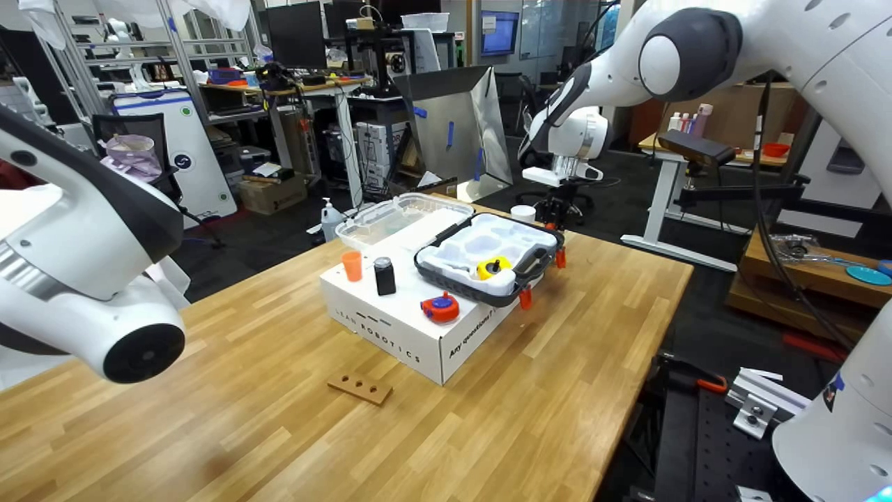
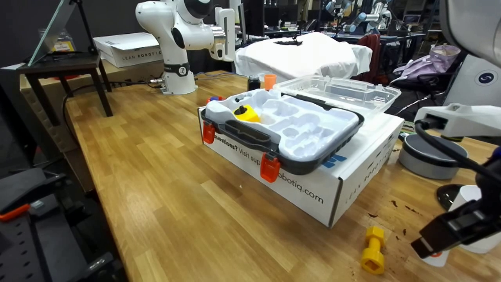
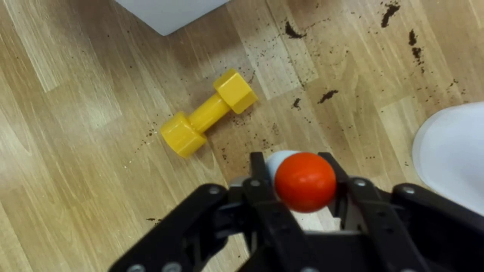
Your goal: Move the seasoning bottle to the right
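The seasoning bottle has a round orange-red cap and a white body. In the wrist view the bottle (image 3: 305, 182) stands between my gripper's two black fingers (image 3: 292, 160), which touch or nearly touch it on both sides. In an exterior view the white lower part of the bottle (image 2: 437, 259) shows just under the gripper's fingertip (image 2: 424, 242); the cap is hidden there. I cannot tell whether its base touches the table. In an exterior view the dark gripper (image 1: 552, 209) shows behind the case, and a bit of the bottle's orange-red cap shows at the fingertips.
A yellow bolt-shaped piece (image 3: 208, 113) lies beside the bottle. A white round container (image 3: 453, 151) stands on the other side. A large white box (image 2: 352, 196) carries an open case (image 2: 282, 156). A grey round tin (image 2: 430, 160) stands behind. Dark crumbs dot the table (image 3: 94, 189).
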`<state>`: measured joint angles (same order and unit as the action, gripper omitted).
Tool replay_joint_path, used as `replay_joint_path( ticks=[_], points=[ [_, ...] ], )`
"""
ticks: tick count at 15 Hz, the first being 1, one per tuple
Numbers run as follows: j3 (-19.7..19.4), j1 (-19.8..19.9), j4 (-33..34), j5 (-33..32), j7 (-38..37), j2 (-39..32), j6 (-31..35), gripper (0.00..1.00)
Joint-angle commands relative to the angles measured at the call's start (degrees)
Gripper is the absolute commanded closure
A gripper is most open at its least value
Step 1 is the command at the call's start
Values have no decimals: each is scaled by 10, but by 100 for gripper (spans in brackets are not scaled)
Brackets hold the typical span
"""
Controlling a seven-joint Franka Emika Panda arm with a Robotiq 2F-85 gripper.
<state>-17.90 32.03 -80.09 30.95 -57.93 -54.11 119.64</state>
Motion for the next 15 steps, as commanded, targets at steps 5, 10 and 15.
replay_joint_path(
  ticks=[5, 10, 15],
  points=[
    [18, 22, 51, -5, -14, -22, -45, 4],
    [21, 26, 62, -7, -9, -28, -49, 0],
    [7, 21, -5, -2, 34, 24, -35, 0]
  ],
)
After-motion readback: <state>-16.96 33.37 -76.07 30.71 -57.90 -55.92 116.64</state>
